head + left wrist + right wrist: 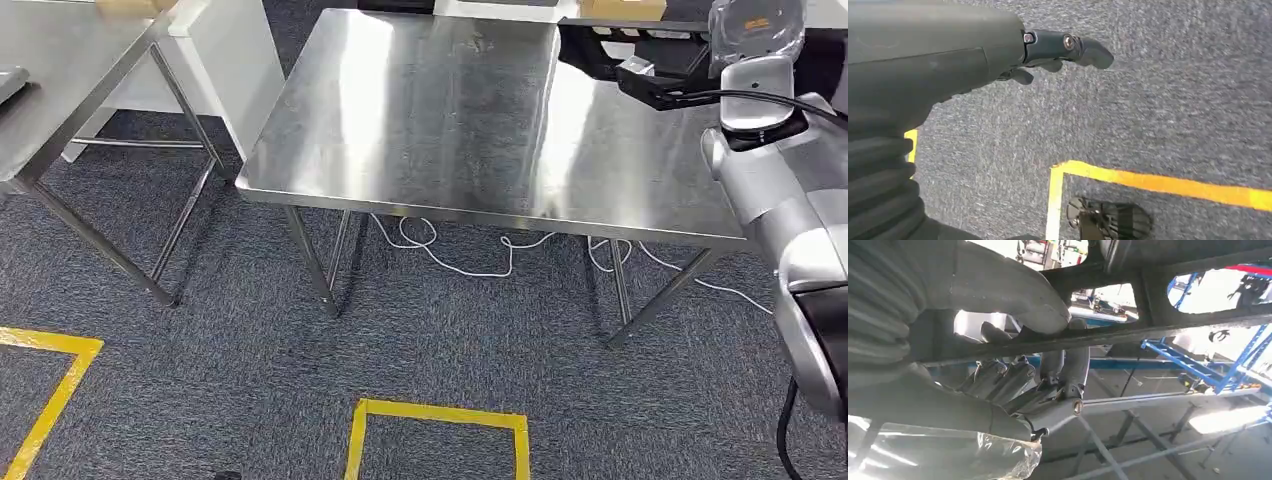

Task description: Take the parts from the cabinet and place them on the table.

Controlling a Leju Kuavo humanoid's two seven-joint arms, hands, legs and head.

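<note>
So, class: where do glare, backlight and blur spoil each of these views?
Head view: pale glare streaks across the steel table. Right wrist view: blown-out background leaves the black part and right hand silhouetted. Left wrist view: even light, left hand soft.

The table (pixel 450 120) is bare brushed steel, smooth and glossy, throwing back broad white glare, and its thin legs (pixel 318 260) are the same shiny metal. A second table (pixel 60 70) at the far left has the same polished finish. The floor (pixel 480 340) is rough, matt blue-grey carpet, marked with flat yellow tape (pixel 440 412). A thin white cable (pixel 470 262) lies on it, smooth and plastic-looking. The right arm (pixel 790 190) is silver with a soft satin sheen. The part (pixel 1128 332) gripped by the right hand (pixel 1013 365) is dull black and matt, partly beside crinkled clear plastic film (pixel 948 455). The left hand (pixel 948 65) has a matt grey casing and dark fingers (pixel 1068 47) with small shiny screws.
</note>
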